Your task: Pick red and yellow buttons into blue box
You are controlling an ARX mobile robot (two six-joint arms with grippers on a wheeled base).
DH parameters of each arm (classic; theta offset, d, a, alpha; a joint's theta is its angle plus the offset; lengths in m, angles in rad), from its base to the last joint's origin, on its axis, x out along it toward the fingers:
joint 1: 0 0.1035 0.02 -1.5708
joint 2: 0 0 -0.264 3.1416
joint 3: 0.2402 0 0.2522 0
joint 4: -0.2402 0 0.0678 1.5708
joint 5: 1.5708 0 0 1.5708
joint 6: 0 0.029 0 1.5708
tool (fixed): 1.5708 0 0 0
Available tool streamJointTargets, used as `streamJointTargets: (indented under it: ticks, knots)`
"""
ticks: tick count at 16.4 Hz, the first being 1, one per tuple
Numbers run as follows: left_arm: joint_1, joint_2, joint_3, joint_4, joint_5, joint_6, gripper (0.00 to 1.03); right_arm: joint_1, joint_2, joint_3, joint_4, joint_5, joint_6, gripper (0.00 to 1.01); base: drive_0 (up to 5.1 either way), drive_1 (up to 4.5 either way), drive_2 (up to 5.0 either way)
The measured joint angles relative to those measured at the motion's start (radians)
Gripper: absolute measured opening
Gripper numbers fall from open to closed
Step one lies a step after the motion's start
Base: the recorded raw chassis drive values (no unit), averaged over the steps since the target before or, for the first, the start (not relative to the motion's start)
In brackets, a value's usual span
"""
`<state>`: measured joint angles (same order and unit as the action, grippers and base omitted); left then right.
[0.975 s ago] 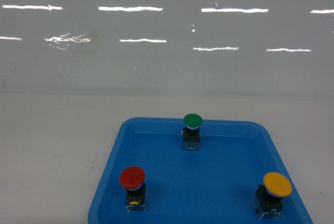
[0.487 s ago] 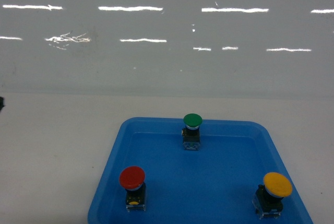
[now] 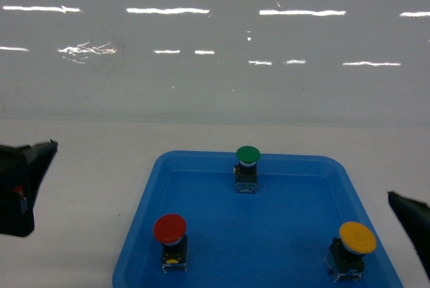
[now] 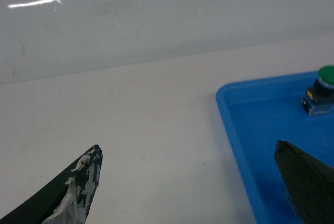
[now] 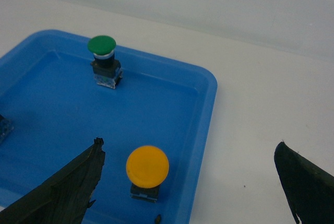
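Note:
The red button (image 3: 170,229) stands at the front left of a shallow blue tray (image 3: 201,159), and the yellow button (image 3: 357,237) at its front right. My left gripper (image 3: 30,167) hangs open over the bare table left of the tray, its fingers spread wide (image 4: 188,148). At the right edge, my right gripper (image 3: 410,214) is open too. From its wrist camera, the yellow button (image 5: 147,166) sits under the gap between its fingers (image 5: 190,143), nearer the left one. The blue box is this tray.
A green button (image 3: 247,155) stands at the tray's back edge, also seen from both wrists, green button (image 4: 327,75) and green button (image 5: 102,44). A glossy grey wall (image 3: 215,46) closes off the white table behind the tray.
Both grippers have come into the head view, the left from the left edge and the right from the right edge. The buttons and tray have not moved.

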<state>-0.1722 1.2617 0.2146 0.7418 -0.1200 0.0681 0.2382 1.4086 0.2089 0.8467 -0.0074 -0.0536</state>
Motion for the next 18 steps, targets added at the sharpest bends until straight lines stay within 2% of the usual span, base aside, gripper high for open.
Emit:
streamJointTargets:
  ticks: [1, 7, 9, 13, 15, 18]
  knots:
    - [0.000, 0.002, 0.000, 0.001, 0.002, 0.000, 0.98, 0.020, 0.000, -0.002, 0.005, 0.038, -0.004, 0.98, 0.0, 0.00, 0.0]
    - [0.000, -0.007, 0.000, 0.007, 0.005, 0.000, 0.98, 0.024, -0.018, -0.002, 0.013, 0.046, -0.011, 0.98, 0.0, 0.00, 0.0]
    - [0.004, -0.007, 0.000, 0.007, 0.005, 0.000, 0.98, 0.023, 0.034, 0.008, 0.077, 0.048, -0.010, 0.98, 0.0, 0.00, 0.0]
    - [0.004, -0.007, 0.000, 0.007, 0.005, 0.000, 0.98, 0.038, 0.157, 0.097, 0.062, -0.011, -0.006, 0.98, 0.0, 0.00, 0.0]
    - [0.004, -0.007, 0.000, 0.007, 0.005, 0.000, 0.98, 0.050, 0.243, 0.174, 0.011, -0.064, -0.007, 0.98, 0.0, 0.00, 0.0]
    - [0.004, -0.007, 0.000, 0.007, 0.005, 0.000, 0.98, 0.050, 0.392, 0.277, -0.035, -0.098, -0.019, 0.98, 0.0, 0.00, 0.0]
